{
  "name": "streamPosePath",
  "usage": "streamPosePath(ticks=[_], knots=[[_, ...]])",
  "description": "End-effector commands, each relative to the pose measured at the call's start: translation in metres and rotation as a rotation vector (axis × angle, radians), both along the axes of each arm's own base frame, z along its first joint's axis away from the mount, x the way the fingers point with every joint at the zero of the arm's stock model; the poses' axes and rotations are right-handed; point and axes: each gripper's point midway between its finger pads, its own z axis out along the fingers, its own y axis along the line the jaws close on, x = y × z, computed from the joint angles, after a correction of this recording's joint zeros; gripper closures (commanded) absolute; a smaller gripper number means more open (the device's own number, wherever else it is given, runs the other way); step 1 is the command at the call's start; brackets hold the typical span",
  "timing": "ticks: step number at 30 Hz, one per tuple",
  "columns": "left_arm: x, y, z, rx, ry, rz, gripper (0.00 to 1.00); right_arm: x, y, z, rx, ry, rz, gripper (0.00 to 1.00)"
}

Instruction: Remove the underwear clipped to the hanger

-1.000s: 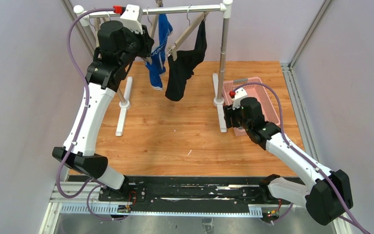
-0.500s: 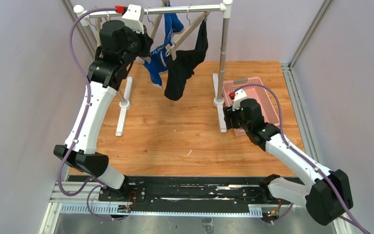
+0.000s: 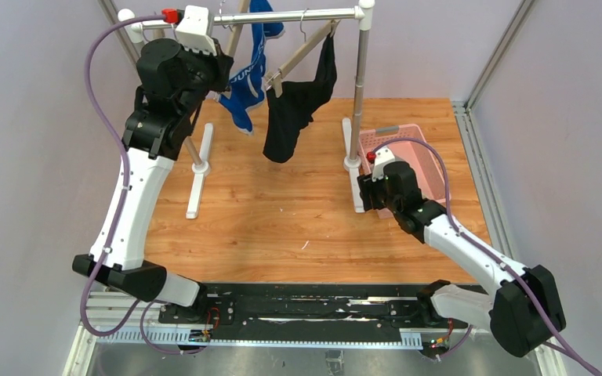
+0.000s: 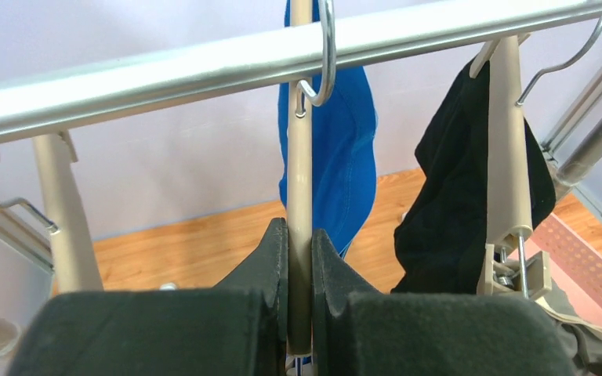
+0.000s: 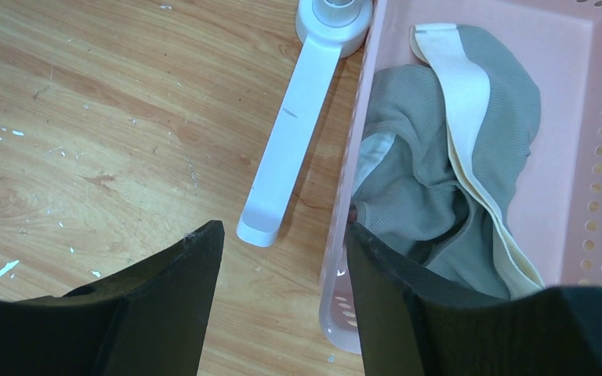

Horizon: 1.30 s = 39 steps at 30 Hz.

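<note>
My left gripper (image 3: 231, 74) (image 4: 299, 235) is shut on the beige hanger bar (image 4: 299, 172) that carries the bright blue briefs (image 3: 244, 82) (image 4: 337, 149). That hanger's hook is lifted off the metal rail (image 4: 204, 66). The black briefs (image 3: 294, 110) (image 4: 447, 211) hang clipped on the neighbouring hanger (image 4: 508, 141) to the right. The grey briefs (image 5: 439, 180) with a pale waistband lie in the pink basket (image 3: 431, 160) (image 5: 596, 157). My right gripper (image 3: 370, 192) (image 5: 282, 235) is open and empty, low over the basket's left rim.
The rack's rail (image 3: 298, 16) stands on two posts with white feet (image 3: 198, 180) (image 3: 357, 188); the right foot (image 5: 290, 149) lies beside the basket. An empty beige hanger (image 4: 63, 204) hangs on the left. Grey walls close in on both sides.
My left arm has moved left and up with the hanger, swinging the blue briefs up and leftward away from the black ones. The right arm has barely shifted.
</note>
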Motion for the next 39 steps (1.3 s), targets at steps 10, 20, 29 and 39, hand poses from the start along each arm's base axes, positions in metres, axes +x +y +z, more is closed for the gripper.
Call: streamPosePath(ticks=[10,20,29,39], knots=[[-0.042,0.012,-0.008,0.024,-0.062,-0.011,1.0,0.004,0.013,-0.004,0.01,-0.005,0.022,0.4],[-0.068,0.017,-0.078,0.105,0.106,-0.044,1.0,0.009,0.019,0.005,0.03,-0.02,0.03,0.39],[-0.131,0.029,-0.199,0.155,0.391,-0.091,1.0,0.034,0.007,0.013,-0.088,-0.034,-0.022,0.38],[-0.203,0.002,-0.225,0.104,0.508,-0.358,1.0,0.036,0.008,0.044,0.067,-0.055,0.042,0.37]])
